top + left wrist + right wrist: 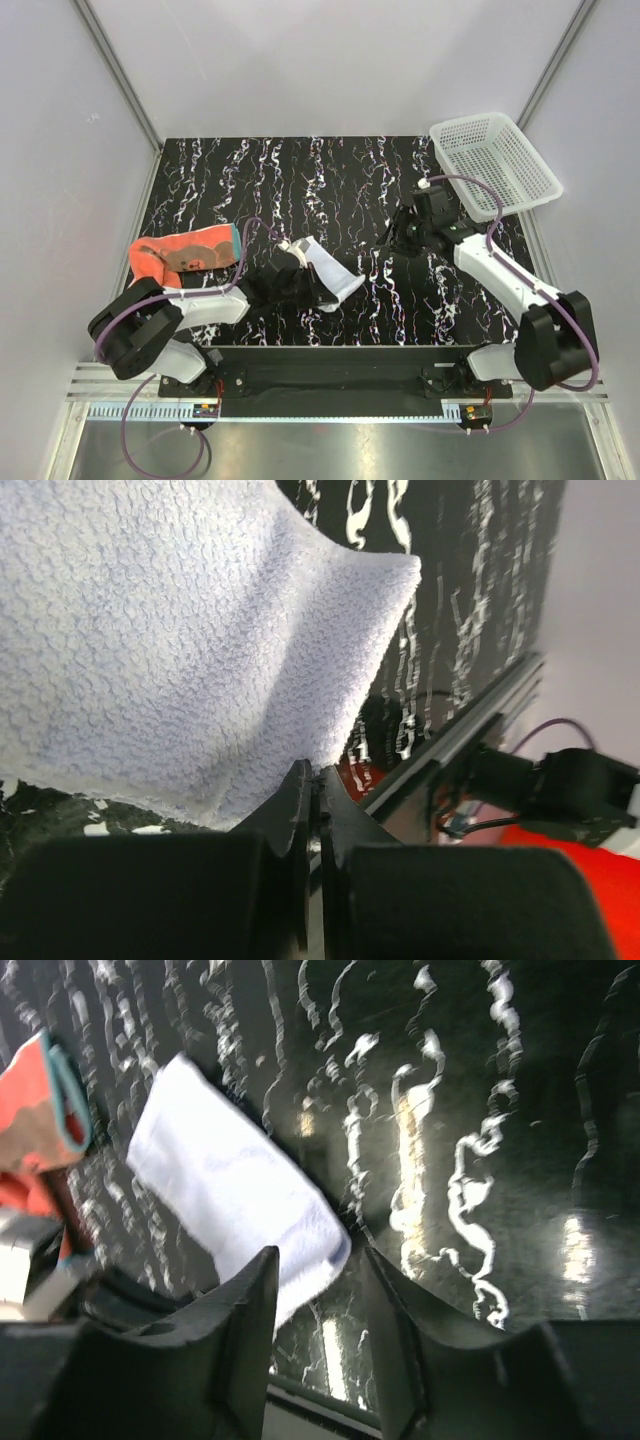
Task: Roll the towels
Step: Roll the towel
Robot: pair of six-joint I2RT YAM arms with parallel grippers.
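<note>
The white towel (337, 277) lies near the table's middle, with one part raised. My left gripper (300, 286) is at its left side. In the left wrist view the towel (180, 630) fills the upper left, and its fold runs down into the closed jaw tips of the left gripper (313, 776), which is shut on its edge. The orange-red towel (185, 254), with teal edging and a brown side, lies crumpled at the left. My right gripper (392, 246) hovers to the right of the white towel. In the right wrist view the gripper (318, 1272) is open and holds nothing, with the towel's corner (240, 1200) just beyond its left finger.
A white mesh basket (495, 165) sits at the back right corner. The tabletop (300, 180) is black marble-patterned, with grey walls on three sides and a metal rail along the near edge.
</note>
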